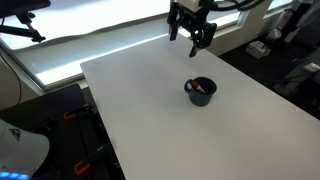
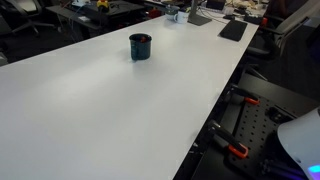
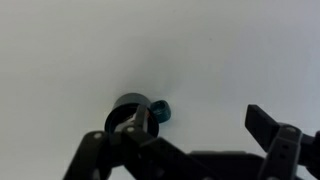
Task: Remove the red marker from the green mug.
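Note:
The green mug (image 1: 200, 91) is a small dark mug standing on the white table (image 1: 160, 120). It also shows in an exterior view (image 2: 140, 47). The red marker (image 1: 203, 87) shows as a short red-orange tip inside the mug. My gripper (image 1: 197, 42) hangs open and empty well above the table, behind the mug. In the wrist view the mug (image 3: 128, 104) lies below, partly hidden by one finger, with its handle (image 3: 162, 112) pointing toward the gap between the open jaws (image 3: 197, 128). The marker is partly visible there.
The table's edge runs close to the mug on one side (image 1: 270, 85). Dark office clutter and a flat black device (image 2: 232, 30) sit at the table's far end. Orange-handled clamps (image 2: 235, 150) are below the table edge.

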Robot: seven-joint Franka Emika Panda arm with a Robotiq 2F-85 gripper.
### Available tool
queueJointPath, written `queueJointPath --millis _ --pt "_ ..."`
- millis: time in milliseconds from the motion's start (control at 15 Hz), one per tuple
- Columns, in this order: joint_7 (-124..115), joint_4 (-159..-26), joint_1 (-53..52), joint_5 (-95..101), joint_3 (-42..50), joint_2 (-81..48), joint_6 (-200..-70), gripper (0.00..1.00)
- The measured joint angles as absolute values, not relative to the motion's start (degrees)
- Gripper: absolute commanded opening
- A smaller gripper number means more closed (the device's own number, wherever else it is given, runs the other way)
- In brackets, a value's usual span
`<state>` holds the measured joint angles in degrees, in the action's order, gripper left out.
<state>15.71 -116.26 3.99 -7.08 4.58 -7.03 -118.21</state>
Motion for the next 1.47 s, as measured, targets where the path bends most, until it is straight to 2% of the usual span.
queueJointPath --millis 400,867,1467 --pt "13.95 -114.04 3.98 -0.71 4.46 -8.30 -117.72 1.00" --pt "16.72 -101.08 3.95 1.98 2.02 -19.10 -108.05 1.00" --pt "17.06 -100.97 4.50 1.73 2.06 -19.64 -108.11 1.00"
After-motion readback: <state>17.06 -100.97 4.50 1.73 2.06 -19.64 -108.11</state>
